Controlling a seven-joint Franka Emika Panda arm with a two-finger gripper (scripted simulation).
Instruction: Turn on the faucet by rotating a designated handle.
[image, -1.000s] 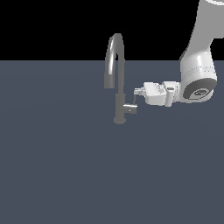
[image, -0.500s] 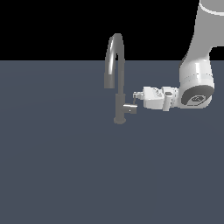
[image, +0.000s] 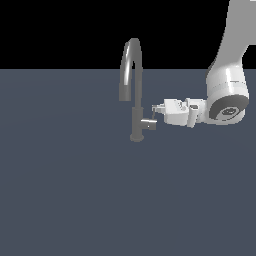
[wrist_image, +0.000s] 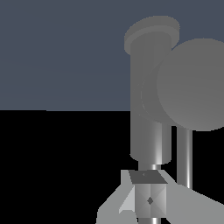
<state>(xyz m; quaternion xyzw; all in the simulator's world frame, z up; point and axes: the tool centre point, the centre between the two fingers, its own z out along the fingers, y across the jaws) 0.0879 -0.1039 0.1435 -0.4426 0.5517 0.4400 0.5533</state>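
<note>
Flat even sim light, no shadows, sharp, low-res

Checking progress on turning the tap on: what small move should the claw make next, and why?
Probably push sideways on the thin silvery lever handle to rotate it: the white claw appears already at it, beside the tall grey gooseneck faucet.

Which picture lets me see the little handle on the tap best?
The wrist view: the handle fills it close up, round end facing the camera, thin rod below. In the exterior view the handle is only a tiny stub on the faucet, by the gripper.
</note>
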